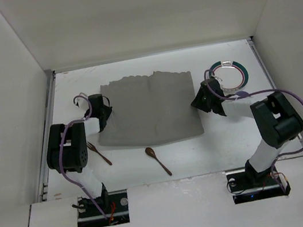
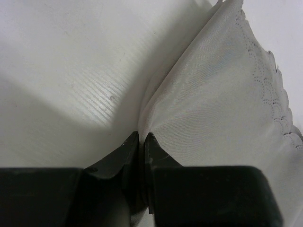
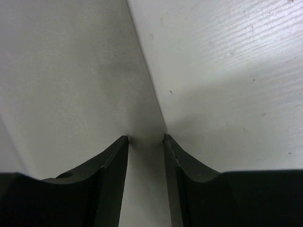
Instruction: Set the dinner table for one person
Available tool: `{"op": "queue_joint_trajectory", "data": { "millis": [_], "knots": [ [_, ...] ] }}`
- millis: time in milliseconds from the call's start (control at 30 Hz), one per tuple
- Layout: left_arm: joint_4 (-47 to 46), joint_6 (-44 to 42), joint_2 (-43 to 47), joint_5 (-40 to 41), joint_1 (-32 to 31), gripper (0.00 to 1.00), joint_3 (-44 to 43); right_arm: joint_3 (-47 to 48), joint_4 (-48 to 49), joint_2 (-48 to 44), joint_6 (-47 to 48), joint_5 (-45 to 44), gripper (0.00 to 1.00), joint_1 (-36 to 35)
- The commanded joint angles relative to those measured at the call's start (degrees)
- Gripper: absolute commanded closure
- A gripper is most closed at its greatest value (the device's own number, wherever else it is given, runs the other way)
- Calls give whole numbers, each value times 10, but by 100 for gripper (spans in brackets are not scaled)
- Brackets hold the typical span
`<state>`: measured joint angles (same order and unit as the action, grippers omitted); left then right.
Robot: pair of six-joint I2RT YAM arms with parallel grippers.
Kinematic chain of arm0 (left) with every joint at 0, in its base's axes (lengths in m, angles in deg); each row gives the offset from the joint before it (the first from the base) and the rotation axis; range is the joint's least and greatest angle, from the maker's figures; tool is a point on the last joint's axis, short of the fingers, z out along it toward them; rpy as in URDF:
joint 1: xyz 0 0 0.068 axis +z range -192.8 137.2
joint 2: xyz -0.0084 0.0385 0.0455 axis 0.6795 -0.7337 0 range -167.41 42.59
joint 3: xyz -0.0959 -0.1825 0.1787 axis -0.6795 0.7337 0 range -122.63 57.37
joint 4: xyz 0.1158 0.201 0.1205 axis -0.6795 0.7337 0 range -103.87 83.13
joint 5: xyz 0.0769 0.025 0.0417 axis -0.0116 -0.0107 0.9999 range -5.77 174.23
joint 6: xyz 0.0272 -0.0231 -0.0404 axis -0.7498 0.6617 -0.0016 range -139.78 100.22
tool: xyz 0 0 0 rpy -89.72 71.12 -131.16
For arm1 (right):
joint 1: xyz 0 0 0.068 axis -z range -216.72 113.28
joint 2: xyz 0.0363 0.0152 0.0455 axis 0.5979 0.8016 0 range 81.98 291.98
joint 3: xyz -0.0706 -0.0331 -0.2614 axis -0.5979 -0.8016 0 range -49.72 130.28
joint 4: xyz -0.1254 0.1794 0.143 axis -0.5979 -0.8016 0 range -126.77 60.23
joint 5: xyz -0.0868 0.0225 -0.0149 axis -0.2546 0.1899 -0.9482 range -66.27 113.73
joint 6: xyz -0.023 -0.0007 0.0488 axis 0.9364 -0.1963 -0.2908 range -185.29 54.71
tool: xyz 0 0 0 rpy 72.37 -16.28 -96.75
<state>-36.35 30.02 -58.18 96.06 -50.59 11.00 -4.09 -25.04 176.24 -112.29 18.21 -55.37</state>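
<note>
The grey cloth placemat (image 1: 148, 109) lies in the middle of the white dinner table (image 1: 204, 151). My left gripper (image 1: 103, 111) is at the mat's left edge. In the left wrist view this gripper (image 2: 141, 137) is shut on the mat's edge, and the cloth (image 2: 222, 109) rises in a fold from the jaws. My right gripper (image 1: 199, 101) is at the mat's right edge. In the right wrist view it (image 3: 146, 138) is open, its jaws standing either side of the mat's edge (image 3: 71, 80) on the table (image 3: 227, 71).
A white plate with a teal rim (image 1: 227, 74) sits at the back right, behind my right gripper. A brown fork (image 1: 98, 153) lies near the left arm. A brown spoon (image 1: 157, 160) lies in front of the mat. White walls enclose the table.
</note>
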Motion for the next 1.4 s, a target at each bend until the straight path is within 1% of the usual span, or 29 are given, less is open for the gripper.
{"op": "queue_joint_trajectory", "data": {
  "millis": [0, 33, 67, 167, 233, 300, 467, 633, 733, 800, 833, 867, 967, 1000, 1067, 1133, 1200, 1267, 1300, 1333, 1367],
  "knots": [
    [-29, 9, 6, 3, -4, 94, 11, 22, 24, 22, -2, 15, 58, 5],
    [-29, 10, 4, 1, -5, 94, 11, 23, 24, 26, -1, 20, 58, 9],
    [-29, 10, 2, -3, -5, 94, 9, 24, 24, 29, -1, 26, 60, 10],
    [-33, 10, 1, -4, -9, 94, 9, 24, 22, 23, -1, 31, 87, 14],
    [-30, 13, 1, -2, -10, 94, 10, 23, 13, 15, 2, 23, 96, 21],
    [-29, 16, 1, -6, -14, 94, 10, 31, 5, 12, 5, 26, 98, 29],
    [-29, 11, 2, -7, -16, 94, 12, 53, -26, 11, 15, -12, 100, 27],
    [-29, 5, 15, -4, -11, 94, 21, 39, -10, 8, 10, 10, 100, 42],
    [-22, 4, 19, -7, -11, 93, 22, 40, -12, 6, 9, 10, 100, 43],
    [-16, 3, 33, -1, -10, 85, 33, 33, -9, -4, 7, 11, 99, 44],
    [-14, 3, 44, -1, -9, 80, 41, 31, -8, -10, 6, 9, 97, 45],
    [-13, 5, 60, 0, -8, 74, 48, 28, -7, -16, 6, 6, 92, 45],
    [10, 0, 118, 19, -13, 63, 56, 18, 6, -44, 10, -5, 64, 39],
    [19, -8, 143, 34, -16, 59, 59, 17, 6, -56, 12, -13, 58, 34],
    [30, -29, 187, 66, -29, 56, 68, 10, 3, -78, 19, -33, 51, 20],
    [41, -42, 229, 100, -42, 56, 80, 0, -2, -104, 24, -58, 49, 8],
    [53, -58, 267, 135, -68, 59, 91, -14, -5, -132, 32, -92, 49, -11],
    [63, -69, 279, 141, -105, 63, 95, -33, -6, -162, 37, -132, 49, -35],
    [69, -69, 278, 135, -133, 64, 96, -43, -5, -176, 38, -144, 49, -49],
    [75, -67, 270, 127, -164, 65, 96, -54, -1, -187, 37, -152, 51, -66],
    [80, -61, 261, 121, -193, 66, 98, -62, 2, -196, 32, -153, 56, -87]
  ]
}}
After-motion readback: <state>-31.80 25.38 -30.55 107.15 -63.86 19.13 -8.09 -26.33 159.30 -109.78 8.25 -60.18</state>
